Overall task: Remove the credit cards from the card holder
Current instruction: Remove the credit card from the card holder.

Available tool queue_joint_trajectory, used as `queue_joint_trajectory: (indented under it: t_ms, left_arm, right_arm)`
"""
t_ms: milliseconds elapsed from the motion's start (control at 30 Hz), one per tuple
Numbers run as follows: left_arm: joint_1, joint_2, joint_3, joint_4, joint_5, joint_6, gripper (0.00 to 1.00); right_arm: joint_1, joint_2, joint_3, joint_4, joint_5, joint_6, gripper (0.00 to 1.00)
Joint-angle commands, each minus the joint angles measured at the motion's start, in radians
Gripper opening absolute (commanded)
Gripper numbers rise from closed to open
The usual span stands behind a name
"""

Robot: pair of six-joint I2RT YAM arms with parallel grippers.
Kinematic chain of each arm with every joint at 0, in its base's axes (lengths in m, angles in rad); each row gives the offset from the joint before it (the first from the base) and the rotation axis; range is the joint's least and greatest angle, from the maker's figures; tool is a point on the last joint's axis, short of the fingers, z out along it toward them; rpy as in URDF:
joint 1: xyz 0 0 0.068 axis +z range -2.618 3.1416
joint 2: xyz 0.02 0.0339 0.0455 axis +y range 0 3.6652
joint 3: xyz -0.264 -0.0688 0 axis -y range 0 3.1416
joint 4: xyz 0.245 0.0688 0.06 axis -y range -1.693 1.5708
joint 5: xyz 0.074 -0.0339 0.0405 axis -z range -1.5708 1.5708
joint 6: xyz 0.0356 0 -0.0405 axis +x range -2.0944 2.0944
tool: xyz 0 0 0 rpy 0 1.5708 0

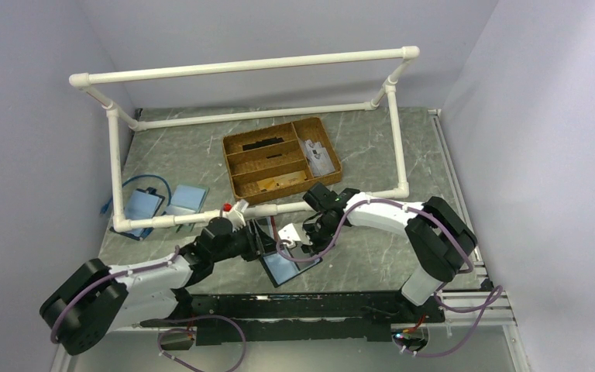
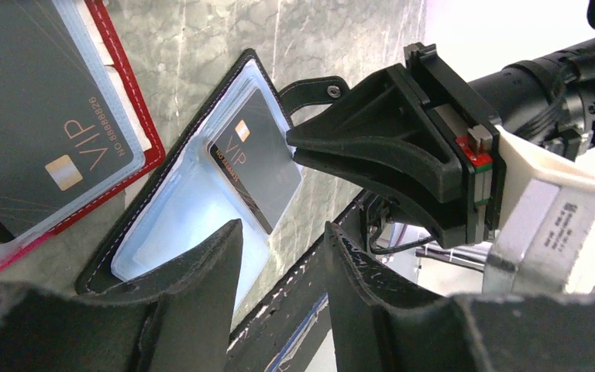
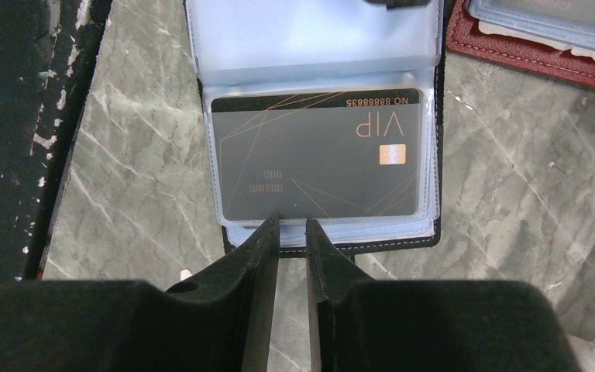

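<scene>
While the card holder (image 3: 318,46) lies open, right fingers (image 3: 259,248) sit at its edge

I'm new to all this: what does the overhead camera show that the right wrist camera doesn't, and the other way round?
Only the overhead view: the left arm and right arm whole, the white pipe frame and the woven tray. Only the right wrist view: the dark card close enough to read, with VIP, a gold chip and a row of digits. Both: the open card holder on the marbled table, with the right pincer at its edge.
</scene>
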Motion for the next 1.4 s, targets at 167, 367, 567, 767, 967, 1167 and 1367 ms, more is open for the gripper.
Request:
queue_joint_trajectory:
  t_ms: [167, 367, 567, 767, 967, 1167, 1367]
  left_arm:
    - [-0.052, 0.124, 0.065, 0.073, -0.024, -0.089, 0.43]
    - [-0.102, 0.188, 0.099, -0.012, -0.104, -0.149, 0.43]
    - [-0.126, 0.238, 0.123, -0.005, -0.122, -0.175, 0.44]
    - [-0.137, 0.239, 0.147, -0.033, -0.136, -0.181, 0.44]
    - [-0.140, 0.270, 0.139, -0.022, -0.152, -0.205, 0.44]
    - [-0.140, 0.312, 0.120, -0.006, -0.173, -0.252, 0.44]
    - [-0.140, 0.325, 0.114, 0.008, -0.177, -0.256, 0.43]
  right_arm:
    - [0.018, 0.014, -0.005, 0.022, 0.021, -0.023, 0.19]
    - [0.031, 0.026, -0.004, 0.018, 0.026, -0.021, 0.18]
    - [0.046, 0.041, -0.001, 0.013, 0.033, -0.018, 0.17]
    - [0.055, 0.050, 0.004, 0.008, 0.040, -0.016, 0.16]
    - [0.062, 0.059, 0.009, 0.001, 0.049, -0.013, 0.15]
    - [0.078, 0.072, 0.020, -0.007, 0.047, -0.001, 0.14]
    - [0.137, 0.114, 0.051, -0.035, 0.016, 0.026, 0.13]
